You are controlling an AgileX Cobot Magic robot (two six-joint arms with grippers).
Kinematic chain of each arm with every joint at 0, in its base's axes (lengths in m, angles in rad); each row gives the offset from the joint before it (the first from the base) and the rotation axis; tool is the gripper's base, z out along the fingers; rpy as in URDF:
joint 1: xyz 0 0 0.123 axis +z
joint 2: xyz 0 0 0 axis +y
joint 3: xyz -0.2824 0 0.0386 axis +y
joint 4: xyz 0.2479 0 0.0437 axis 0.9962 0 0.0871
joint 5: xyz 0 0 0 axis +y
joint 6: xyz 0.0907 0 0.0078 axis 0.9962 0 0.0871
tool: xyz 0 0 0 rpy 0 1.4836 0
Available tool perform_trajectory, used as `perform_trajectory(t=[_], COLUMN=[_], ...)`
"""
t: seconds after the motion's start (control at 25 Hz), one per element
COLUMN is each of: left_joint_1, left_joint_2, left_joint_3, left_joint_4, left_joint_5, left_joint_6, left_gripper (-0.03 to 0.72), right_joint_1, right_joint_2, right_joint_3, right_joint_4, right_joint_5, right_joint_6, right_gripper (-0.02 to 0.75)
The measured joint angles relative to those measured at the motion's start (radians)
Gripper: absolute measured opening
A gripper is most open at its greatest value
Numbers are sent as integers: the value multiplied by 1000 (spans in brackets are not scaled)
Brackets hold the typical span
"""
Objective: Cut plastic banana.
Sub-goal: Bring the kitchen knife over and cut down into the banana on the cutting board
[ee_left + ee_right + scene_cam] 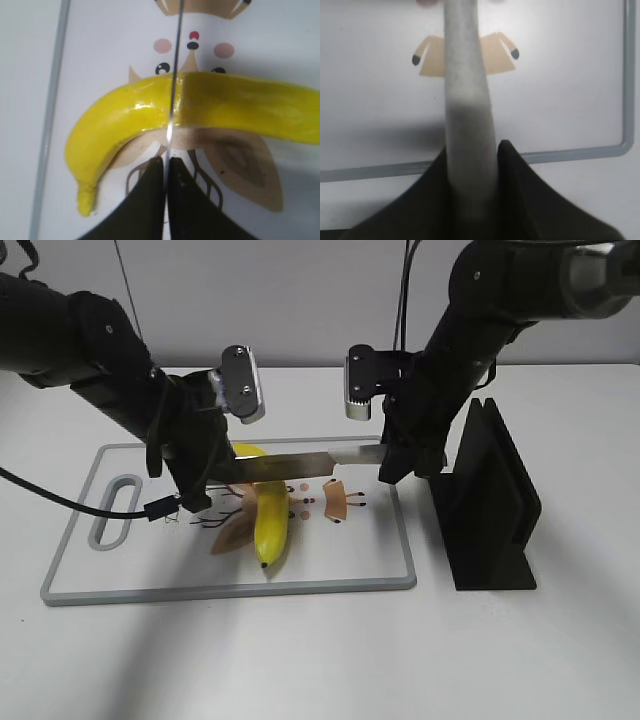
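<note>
Plastic banana (200, 107) lies on the cutting board (70, 570) over the deer print (235, 165); right pincer (472, 165) is clamped on the knife (310, 460) handle, while left pincer (165, 167), fingers together, pinches the blade tip, apparently steadying the edge across the banana's seam.

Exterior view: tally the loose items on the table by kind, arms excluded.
Plastic banana: 1
Knife: 1
Cutting board: 1
Black knife stand: 1
Total: 4
</note>
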State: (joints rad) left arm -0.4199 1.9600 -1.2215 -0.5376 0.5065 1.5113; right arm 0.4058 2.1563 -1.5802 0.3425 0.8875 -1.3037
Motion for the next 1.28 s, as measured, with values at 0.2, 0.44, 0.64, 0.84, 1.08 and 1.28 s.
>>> perform_trajectory(t=[0.2,0.44,0.64,0.84,1.08,1.28], left_joint_1=[0,-1,-1,4,15,70], left_joint_2=[-160,-310,-316,-316,-332,-381], left_joint_3=[13,13,14,14,10,-18], left_joint_4=[23,3,-12,-42,-71,-73], left_joint_5=[31,113,139,152,119,94], left_joint_6=[-8,-8,-8,-13,-86,-217], left_gripper=[-20,-20,-20,165,604,619], right_joint_1=[8,8,8,8,6,5], right_joint_2=[-139,-278,-283,-283,-283,-290], right_joint_3=[-15,-21,-21,-21,-21,-21], right_joint_4=[-2,17,24,34,35,33], right_joint_5=[53,150,169,195,187,212], right_joint_6=[26,36,36,49,102,144], right_gripper=[188,188,186,176,168,168])
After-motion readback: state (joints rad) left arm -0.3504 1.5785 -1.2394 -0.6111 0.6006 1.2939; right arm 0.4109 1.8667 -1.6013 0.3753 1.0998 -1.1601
